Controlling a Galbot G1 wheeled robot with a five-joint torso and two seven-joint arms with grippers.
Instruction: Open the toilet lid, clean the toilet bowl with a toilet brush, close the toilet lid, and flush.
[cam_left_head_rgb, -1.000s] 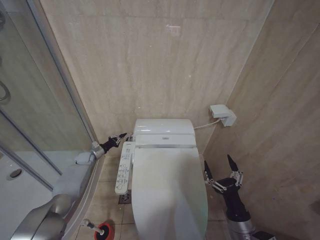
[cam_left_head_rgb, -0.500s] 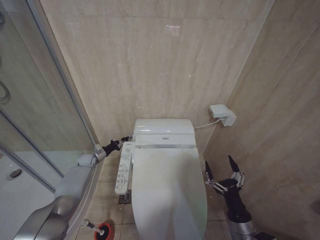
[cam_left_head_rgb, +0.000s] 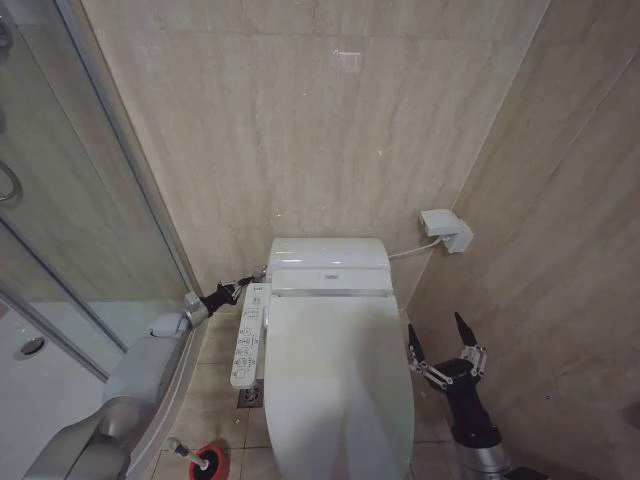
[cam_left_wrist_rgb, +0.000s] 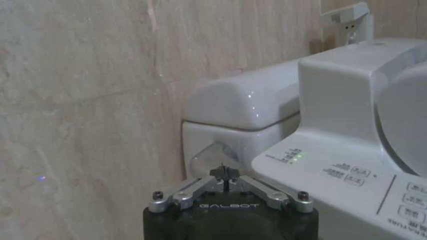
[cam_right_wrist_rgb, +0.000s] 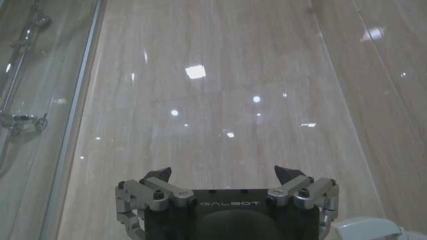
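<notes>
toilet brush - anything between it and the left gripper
Nothing visible blocks it, but they're apart. The toilet brush sits in its red holder on the floor beside the left arm, while the left gripper, shut, is up by the tank, behind the button panel.

The toilet lid (cam_left_head_rgb: 338, 385) is glossy white, and the button panel (cam_left_head_rgb: 246, 335) beside it is white with small dark marks. The walls (cam_left_head_rgb: 300, 130) are beige with faint streaks. The brush holder (cam_left_head_rgb: 208, 461) on the floor is red.
</notes>
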